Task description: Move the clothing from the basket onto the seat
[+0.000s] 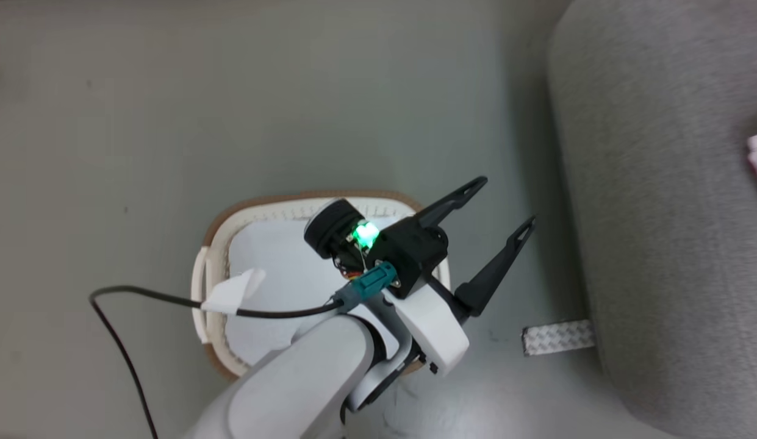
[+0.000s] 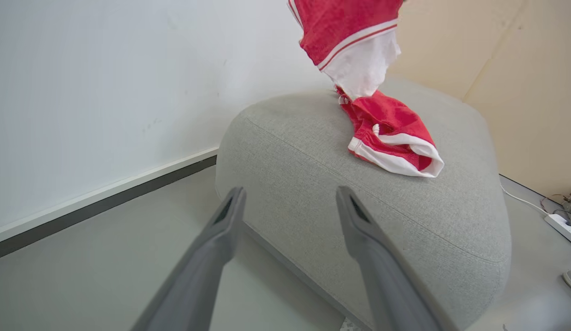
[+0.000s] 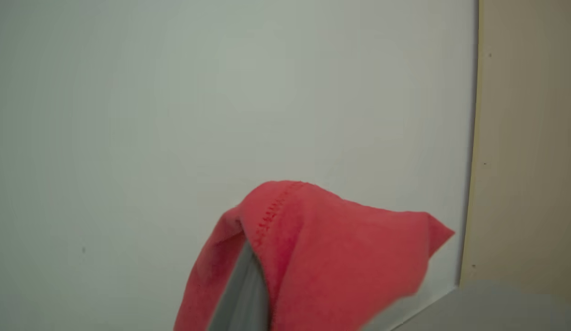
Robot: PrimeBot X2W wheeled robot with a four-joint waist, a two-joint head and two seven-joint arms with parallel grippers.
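- The right pincer [image 3: 246,289] is clamped shut on the red clothing [image 3: 340,257], a fold of which drapes over its fingers.
- The left pincer [image 1: 505,203] is spread wide and empty, hovering between the basket [image 1: 216,244] and the seat [image 1: 659,213].
- From the left wrist, red-and-white cloth hangs down onto the seat, meeting a heap lying on the cushion. Whether this is one garment or two I cannot tell.
- The basket's pale bottom is bare wherever the arm does not hide it, so the job looks nearly finished: only letting go remains.
- No writing is readable, and the white tag [image 1: 235,292] on the cable [image 1: 140,292] looks blank.
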